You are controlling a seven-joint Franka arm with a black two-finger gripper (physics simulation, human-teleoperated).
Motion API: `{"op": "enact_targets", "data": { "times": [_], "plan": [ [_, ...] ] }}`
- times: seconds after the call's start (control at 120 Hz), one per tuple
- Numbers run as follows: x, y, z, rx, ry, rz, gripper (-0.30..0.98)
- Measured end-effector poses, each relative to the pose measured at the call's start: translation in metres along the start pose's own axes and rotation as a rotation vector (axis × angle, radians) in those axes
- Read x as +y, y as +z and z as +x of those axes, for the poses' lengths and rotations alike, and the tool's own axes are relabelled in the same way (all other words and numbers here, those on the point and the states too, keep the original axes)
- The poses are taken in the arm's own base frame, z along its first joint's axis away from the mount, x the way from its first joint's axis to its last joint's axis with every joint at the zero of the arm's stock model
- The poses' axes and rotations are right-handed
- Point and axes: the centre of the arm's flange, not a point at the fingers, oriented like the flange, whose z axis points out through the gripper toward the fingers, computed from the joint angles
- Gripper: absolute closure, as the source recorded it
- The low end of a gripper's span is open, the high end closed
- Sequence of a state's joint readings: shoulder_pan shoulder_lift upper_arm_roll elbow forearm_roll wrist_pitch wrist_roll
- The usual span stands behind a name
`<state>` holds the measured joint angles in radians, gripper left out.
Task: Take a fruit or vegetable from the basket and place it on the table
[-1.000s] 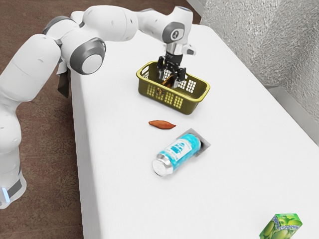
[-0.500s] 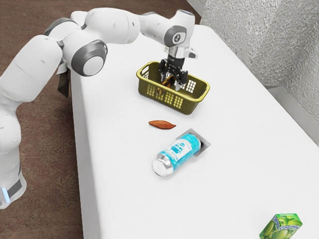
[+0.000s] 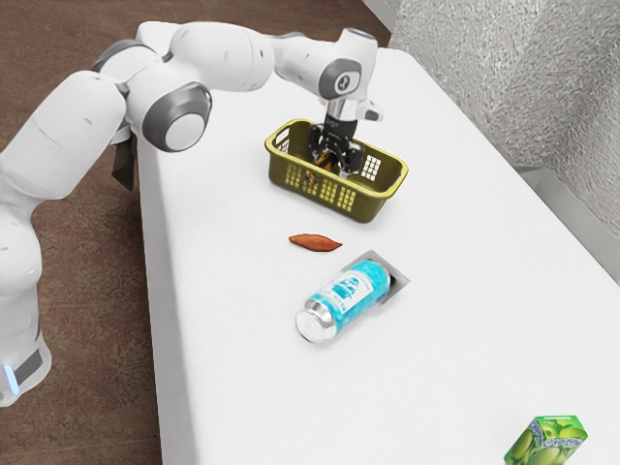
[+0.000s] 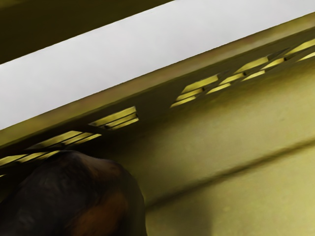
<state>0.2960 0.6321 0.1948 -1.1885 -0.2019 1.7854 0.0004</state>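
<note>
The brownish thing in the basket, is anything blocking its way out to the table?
Yes: the side walls of the basket stand between the brownish thing and the tabletop, so it will probably need lifting over them.

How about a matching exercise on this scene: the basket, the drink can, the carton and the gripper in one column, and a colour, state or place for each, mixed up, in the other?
Column one:
1. Basket
2. Drink can
3. Carton
4. Gripper

Column two:
A. Blue and white, lying on its side
B. Down inside the basket
C. Olive yellow, with openings in its walls
D. Mostly green, at the exterior view's lower edge

Right pairs: 1-C, 2-A, 3-D, 4-B.
</note>
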Motion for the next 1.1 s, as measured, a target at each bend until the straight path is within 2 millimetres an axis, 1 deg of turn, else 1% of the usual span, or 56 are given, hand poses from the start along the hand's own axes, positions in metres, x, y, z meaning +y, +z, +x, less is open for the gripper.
{"op": "enact_targets", "data": {
  "times": [0.117, 0.192, 0.267, 0.333, 0.433, 0.483, 0.542, 0.6, 0.667, 0.742, 0.775, 0.825, 0.858, 0.917, 0.967, 1.008, 1.042, 1.075, 1.1],
  "plan": [
    [0.0, 0.004, 0.0, -0.005, -0.001, -0.002, 0.4],
    [0.002, 0.007, 0.0, -0.009, 0.001, -0.005, 0.49],
    [0.002, 0.008, 0.0, -0.009, 0.002, -0.006, 0.55],
    [0.003, 0.009, 0.0, -0.007, 0.003, -0.006, 0.56],
    [0.004, -0.001, 0.0, 0.009, 0.006, -0.008, 0.57],
    [0.006, -0.01, -0.002, 0.021, 0.009, -0.012, 0.57],
    [0.009, -0.029, -0.005, 0.045, 0.013, -0.02, 0.57],
    [0.012, -0.059, -0.013, 0.078, 0.02, -0.029, 0.57],
    [0.019, -0.098, -0.025, 0.121, 0.036, -0.039, 0.57],
    [0.04, -0.144, -0.045, 0.171, 0.074, -0.048, 0.57],
    [0.053, -0.167, -0.056, 0.198, 0.098, -0.049, 0.57],
    [0.073, -0.194, -0.073, 0.23, 0.136, -0.05, 0.57],
    [0.088, -0.208, -0.083, 0.248, 0.164, -0.05, 0.57],
    [0.116, -0.224, -0.096, 0.271, 0.213, -0.05, 0.57],
    [0.141, -0.235, -0.102, 0.297, 0.253, -0.05, 0.57],
    [0.159, -0.241, -0.1, 0.321, 0.28, -0.048, 0.57],
    [0.178, -0.243, -0.093, 0.345, 0.306, -0.047, 0.57],
    [0.2, -0.244, -0.088, 0.368, 0.336, -0.046, 0.57],
    [0.22, -0.242, -0.085, 0.387, 0.365, -0.049, 0.58]
  ]
}}
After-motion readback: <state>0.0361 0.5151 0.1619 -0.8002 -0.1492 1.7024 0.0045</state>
